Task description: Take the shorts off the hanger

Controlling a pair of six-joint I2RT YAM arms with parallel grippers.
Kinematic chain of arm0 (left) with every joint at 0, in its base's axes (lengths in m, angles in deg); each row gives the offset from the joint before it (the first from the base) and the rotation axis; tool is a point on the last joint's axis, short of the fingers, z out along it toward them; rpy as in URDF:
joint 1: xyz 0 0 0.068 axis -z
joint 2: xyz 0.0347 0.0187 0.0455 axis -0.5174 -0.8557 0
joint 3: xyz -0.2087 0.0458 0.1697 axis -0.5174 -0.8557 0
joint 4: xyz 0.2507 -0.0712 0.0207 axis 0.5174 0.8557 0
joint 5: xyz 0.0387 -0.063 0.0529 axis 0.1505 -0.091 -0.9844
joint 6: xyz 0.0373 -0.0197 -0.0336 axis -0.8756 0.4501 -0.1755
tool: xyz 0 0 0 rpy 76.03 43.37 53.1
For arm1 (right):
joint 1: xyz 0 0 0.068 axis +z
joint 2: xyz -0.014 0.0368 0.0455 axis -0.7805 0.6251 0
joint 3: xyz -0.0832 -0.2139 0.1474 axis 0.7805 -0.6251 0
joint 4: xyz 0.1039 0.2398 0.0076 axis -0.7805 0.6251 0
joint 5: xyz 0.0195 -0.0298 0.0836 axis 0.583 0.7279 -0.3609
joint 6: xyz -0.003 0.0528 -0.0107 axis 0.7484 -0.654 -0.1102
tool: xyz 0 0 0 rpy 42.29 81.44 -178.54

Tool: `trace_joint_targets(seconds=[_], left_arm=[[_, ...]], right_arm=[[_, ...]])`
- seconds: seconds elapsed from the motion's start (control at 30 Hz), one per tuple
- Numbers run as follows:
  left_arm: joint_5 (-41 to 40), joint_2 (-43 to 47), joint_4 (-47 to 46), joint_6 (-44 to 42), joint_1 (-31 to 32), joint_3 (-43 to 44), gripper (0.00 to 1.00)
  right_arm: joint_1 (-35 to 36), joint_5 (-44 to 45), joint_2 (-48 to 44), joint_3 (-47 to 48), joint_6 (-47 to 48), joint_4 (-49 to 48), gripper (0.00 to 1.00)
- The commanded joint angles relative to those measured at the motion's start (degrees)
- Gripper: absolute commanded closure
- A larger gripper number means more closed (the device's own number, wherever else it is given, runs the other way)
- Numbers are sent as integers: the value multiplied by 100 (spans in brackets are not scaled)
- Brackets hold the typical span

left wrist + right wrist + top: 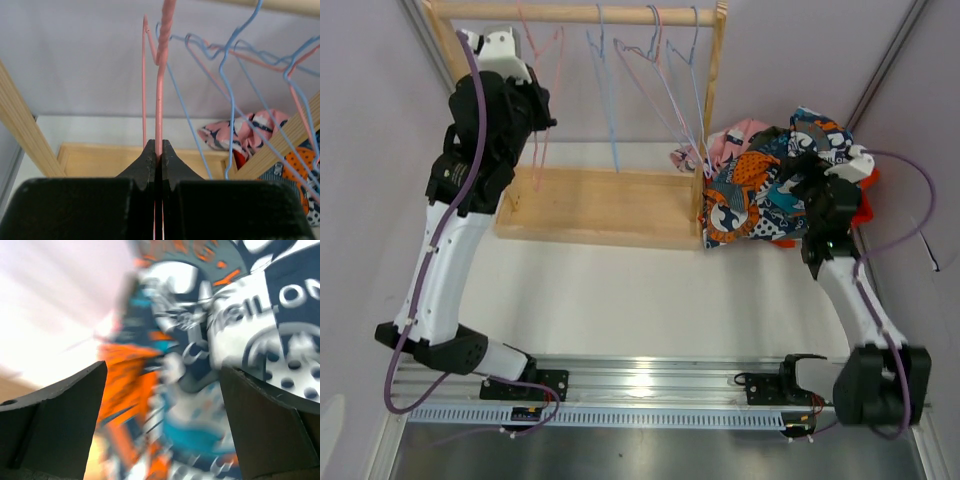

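Down at the near edge, both arms are bolted to the metal rail (650, 385), and the pale worktop (620, 290) stretches away from it. The right arm (860, 290) reaches forward and slightly inward to the far right of the worktop, where the shorts (770, 190) lie in a crumpled heap, off the hangers, pressed against the right end of the wooden rack (600, 205). The right pincer (162, 370) is spread wide, released, with nothing clamped. Its wrist camera is blurred, but the cartoon-print shorts (240, 315) in blue, orange and white fill the gap ahead of the fingers. Whether the fingers touch the cloth, I cannot tell. That print sits on top at the front of the heap, a patch of plain orange cloth (866, 208) peeks out beside the right wrist, and the pink patterned shorts (735, 135) lie at the heap's far side, by the rack's post.

Over on the left, the left arm (450, 250) rises tall to the rack's left end. The left pincer (158, 150) is clenched tight on the wire of a bare pink hanger (159, 100), the wire running straight up from between the fingers. Further along the top bar hang blue hangers (610, 100) and more pink ones, all bare wire, some swung askew toward the right post.
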Motion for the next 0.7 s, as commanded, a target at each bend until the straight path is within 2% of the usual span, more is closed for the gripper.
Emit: trace_joint_targets(seconds=[0.0, 0.13, 0.17, 0.27, 0.4, 0.53, 0.57, 0.63, 0.67], left_arm=[[86, -515, -330, -365, -96, 838, 100], [279, -1428, -357, -418, -237, 1743, 100], [323, -1822, -279, -400, -255, 2284, 100], [350, -2386, -260, -339, -299, 2482, 100], [342, -2669, -261, -225, -308, 2439, 100], [350, -2433, -67, 153, -317, 2053, 100], [359, -2293, -111, 206, -317, 1460, 98], [420, -1784, -373, 320, -317, 1017, 93], [473, -1608, -496, 321, -317, 362, 85]], right_arm=[[208, -184, -1440, -565, -338, -387, 1], [385, -263, -2873, -1321, -478, 445, 1], [455, -315, -3389, -1410, -531, 605, 1], [622, -474, -3999, -1648, -707, 1133, 1], [815, -588, -4571, -1578, -672, 1722, 1], [877, -579, -4748, -1402, -505, 2276, 0], [886, -588, -4766, -1385, -505, 2311, 1], [895, -614, -4783, -1350, -514, 2355, 1], [886, -623, -4792, -1341, -531, 2364, 1]])
